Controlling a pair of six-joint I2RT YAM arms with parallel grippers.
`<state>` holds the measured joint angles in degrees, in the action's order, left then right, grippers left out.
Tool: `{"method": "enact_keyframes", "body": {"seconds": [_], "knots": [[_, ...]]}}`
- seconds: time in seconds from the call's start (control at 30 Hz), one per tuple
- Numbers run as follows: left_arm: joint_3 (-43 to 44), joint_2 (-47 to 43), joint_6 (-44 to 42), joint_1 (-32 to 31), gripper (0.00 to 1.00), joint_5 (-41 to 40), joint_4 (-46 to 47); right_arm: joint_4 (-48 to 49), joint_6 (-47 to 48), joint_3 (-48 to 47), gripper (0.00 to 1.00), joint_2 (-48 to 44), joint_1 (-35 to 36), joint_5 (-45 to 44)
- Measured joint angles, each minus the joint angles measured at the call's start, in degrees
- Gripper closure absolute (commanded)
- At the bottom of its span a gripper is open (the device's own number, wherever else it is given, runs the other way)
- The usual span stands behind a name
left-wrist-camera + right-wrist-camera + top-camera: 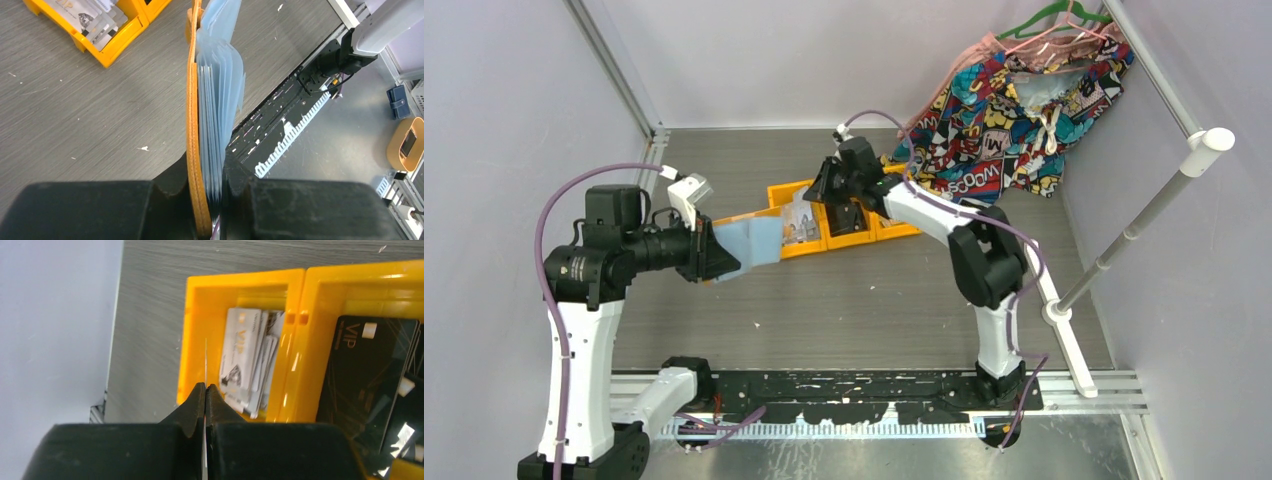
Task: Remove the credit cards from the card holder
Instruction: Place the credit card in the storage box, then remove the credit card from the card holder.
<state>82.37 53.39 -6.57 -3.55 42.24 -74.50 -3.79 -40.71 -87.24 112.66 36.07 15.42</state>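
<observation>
left gripper (pixel 210 200) clamped on card holder (pixel 220 90), pinching orange cover plus blue pockets at one end. Holder held on edge above the table (pixel 75 110), near the orange bins (pixel 869 235). right gripper (pixel 205 390) closed on one thin credit card (pixel 205 360), seen edge-on, above the bin (pixel 235 280) holding pale cards (pixel 242 350). black VIP cards (pixel 370 370) lie in the neighbouring bin (pixel 360 285).

Card holder (pixel 749 243) is hanging left of the tray row (pixel 809 250), clamped in the left end effector (pixel 721 254) above the tabletop (pixel 854 300). Credit cards (pixel 242 350) are lying in the leftmost tray (pixel 192 330), with more in the neighbouring tray (pixel 360 277) to its right. Right end effector (pixel 205 390) is hovering over that leftmost tray, pinching a single card (pixel 205 360) edgewise.
</observation>
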Motion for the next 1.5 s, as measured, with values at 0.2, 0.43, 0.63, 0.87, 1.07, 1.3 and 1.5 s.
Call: {"method": "enact_keyframes", "body": {"seconds": [0.2, 0.43, 0.63, 0.87, 1.07, 1.3, 1.5], "knots": [[0.0, 0.0, -0.2, 0.0, 1.0, 0.5, -0.2, -1.4, 0.1, -8.6, 0.97, 11.1, 0.1, -0.6], [0.2, 0.0, -1.6, 0.0, 1.0, 3.7, -1.4, -1.0, -0.2, -11.5, 0.54, 13.8, 0.9, -0.6], [1.6, 0.1, -1.9, 0.0, 1.0, 4.4, -2.7, -0.6, 0.0, -9.2, 0.4, 9.0, 1.0, -0.8], [2.9, 0.2, -1.9, 0.0, 1.0, 5.8, -3.6, 1.4, -1.3, 0.4, 0.01, -13.7, 1.1, 0.6], [3.7, -0.1, -2.1, 0.0, 1.0, 8.0, -4.5, 12.3, -6.0, 14.0, 0.01, -38.0, 4.6, 4.1], [3.8, 0.4, -2.5, 0.0, 1.0, 9.4, -6.0, 12.7, -5.6, 18.6, 0.01, -42.7, 16.9, 4.7], [3.9, 0.9, -2.7, 0.1, 1.0, 10.6, -6.3, 9.9, -4.8, 22.2, 0.0, -39.4, 18.7, 4.1]]}}
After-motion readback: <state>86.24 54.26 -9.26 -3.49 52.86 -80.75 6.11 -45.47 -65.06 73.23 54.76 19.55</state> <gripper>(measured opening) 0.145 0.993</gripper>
